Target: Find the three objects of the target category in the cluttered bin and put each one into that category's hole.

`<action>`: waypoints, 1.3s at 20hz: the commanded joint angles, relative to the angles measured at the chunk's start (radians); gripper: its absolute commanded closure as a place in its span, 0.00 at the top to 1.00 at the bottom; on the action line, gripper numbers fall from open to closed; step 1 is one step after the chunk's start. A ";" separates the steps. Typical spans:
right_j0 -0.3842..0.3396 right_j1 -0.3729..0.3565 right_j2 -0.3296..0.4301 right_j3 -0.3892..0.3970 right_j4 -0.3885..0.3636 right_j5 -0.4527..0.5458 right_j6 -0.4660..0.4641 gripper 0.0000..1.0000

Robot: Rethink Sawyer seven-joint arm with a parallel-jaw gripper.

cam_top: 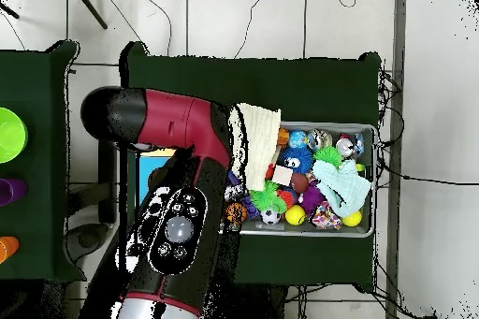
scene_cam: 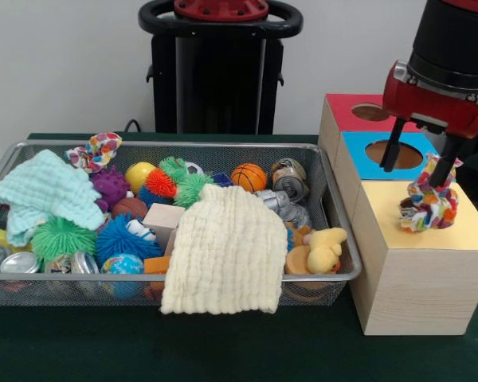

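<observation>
The hand (scene_cam: 421,165) hangs above the yellow top panel of the wooden sorting box (scene_cam: 414,294), its two black fingers (scene_cam: 394,145) spread apart. A multicoloured fabric scrunchie (scene_cam: 428,204) lies on that yellow panel, directly below the hand, with one fingertip touching its upper edge. A second multicoloured scrunchie (scene_cam: 95,151) rests at the far rim of the wire mesh bin (scene_cam: 334,239), well apart from the box. A cream muslin cloth (scene_cam: 223,251) drapes over the bin's near rim. The bin and box stand on the dark green desk (scene_cam: 64,350).

A robot lab: a green-covered table (scene_cam: 223,350) on a tiled floor (cam_top: 430,72) crossed by loose cables (cam_top: 412,180), against a bare white wall (scene_cam: 56,64).
</observation>
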 commanded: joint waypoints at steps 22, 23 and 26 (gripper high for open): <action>-0.017 0.070 0.069 0.074 -0.010 -0.057 0.209 1.00; -0.017 0.072 0.068 0.072 -0.010 -0.056 0.208 1.00; -0.017 0.077 0.069 0.074 -0.011 -0.062 0.205 1.00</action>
